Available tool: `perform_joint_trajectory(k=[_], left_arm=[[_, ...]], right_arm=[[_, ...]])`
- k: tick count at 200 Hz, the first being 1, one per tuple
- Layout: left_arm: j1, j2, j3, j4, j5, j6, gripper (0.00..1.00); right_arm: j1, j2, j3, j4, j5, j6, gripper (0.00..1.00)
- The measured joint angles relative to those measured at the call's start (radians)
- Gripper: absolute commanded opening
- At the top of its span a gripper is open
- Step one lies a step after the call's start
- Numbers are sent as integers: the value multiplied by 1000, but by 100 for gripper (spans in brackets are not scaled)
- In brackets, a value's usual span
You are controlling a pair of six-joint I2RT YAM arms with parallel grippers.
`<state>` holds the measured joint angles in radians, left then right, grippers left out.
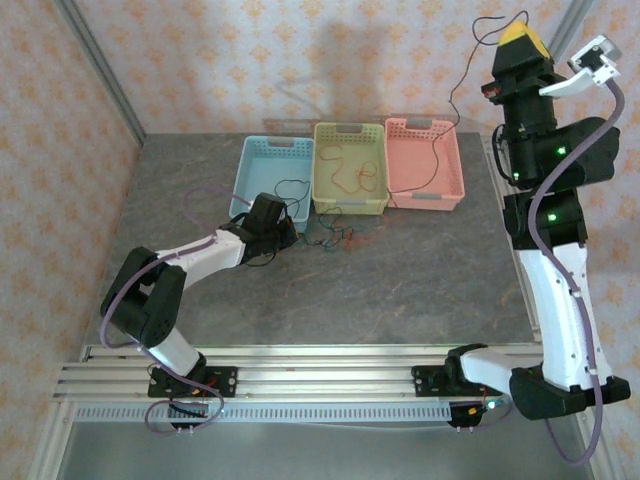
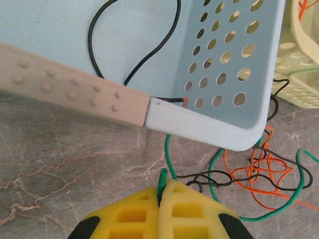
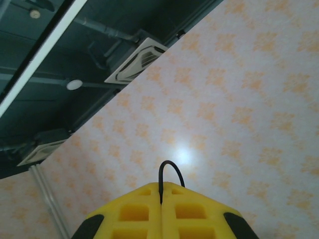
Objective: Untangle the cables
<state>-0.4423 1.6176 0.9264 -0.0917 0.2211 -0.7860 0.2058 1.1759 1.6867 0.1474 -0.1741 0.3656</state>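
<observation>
Grey, veined stone tabletop inside a booth walled with peach patterned wallpaper; metal rails along the near edge. At the back, side by side: blue basket, yellow-green basket, pink basket. Just in front of the blue and yellow-green baskets, loose on the stone, a tangle of orange, black and green cables. Low beside the tangle, left gripper, pinched closed on the end of a green cable. Raised high at the right, right gripper, clamped together on a black cable trailing down into the pink basket. Overhead, dark ceiling with vents.
</observation>
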Motion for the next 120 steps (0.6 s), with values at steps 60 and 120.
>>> perform_joint_trajectory(k=[60,120], left_arm=[[0,9,0,0,7,0,0],[6,9,0,2,11,0,0]], right_arm=[[0,149,203,130,-90,160,0],[0,401,830,95,-104,297,0]])
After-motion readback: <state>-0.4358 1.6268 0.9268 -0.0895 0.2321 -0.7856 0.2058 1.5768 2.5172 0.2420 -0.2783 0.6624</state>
